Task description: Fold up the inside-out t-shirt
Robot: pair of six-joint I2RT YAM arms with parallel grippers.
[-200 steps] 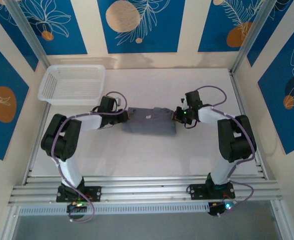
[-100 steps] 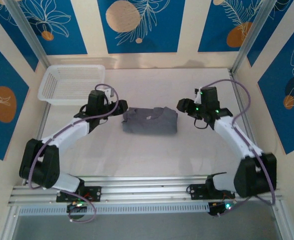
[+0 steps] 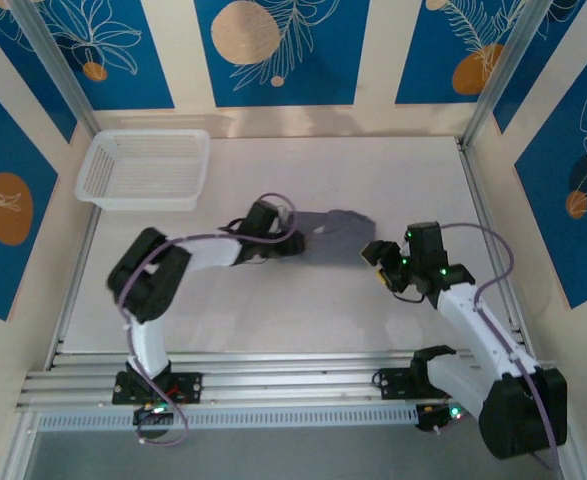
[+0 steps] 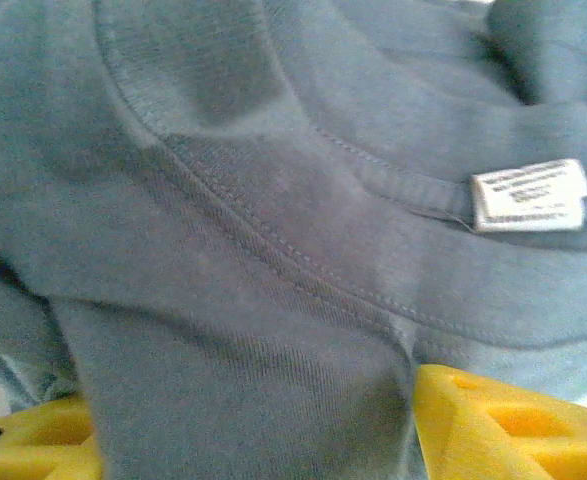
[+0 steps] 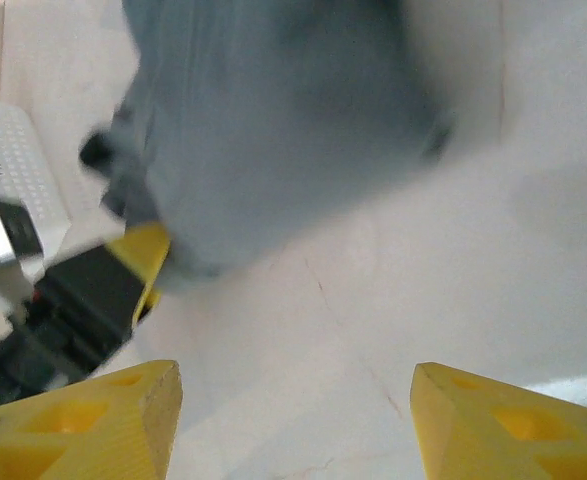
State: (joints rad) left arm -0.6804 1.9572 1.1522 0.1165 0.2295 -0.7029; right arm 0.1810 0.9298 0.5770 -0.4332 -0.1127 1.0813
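The inside-out t-shirt (image 3: 335, 232) lies folded into a small slate-grey bundle mid-table. My left gripper (image 3: 285, 243) is pushed into its left edge. In the left wrist view its yellow fingers (image 4: 503, 425) stand wide apart, and the cloth (image 4: 273, 200) with its collar seam and white label (image 4: 529, 195) bulges between them. My right gripper (image 3: 373, 252) hovers just off the bundle's near right corner. It is open over bare table (image 5: 373, 300), with the blurred shirt (image 5: 273, 120) ahead of it and nothing between its fingers (image 5: 103, 420).
A white mesh basket (image 3: 138, 203) stands at the back left, apart from the shirt. Aluminium rails (image 3: 293, 385) line the near edge, and frame posts rise at both back corners. Bare table (image 3: 273, 310) lies between the shirt and the arm bases.
Both grippers let go of the shirt's ends and lifted away. Now the left one has pushed into the left edge, shifting the bundle right, and the right one has drawn back nearer.
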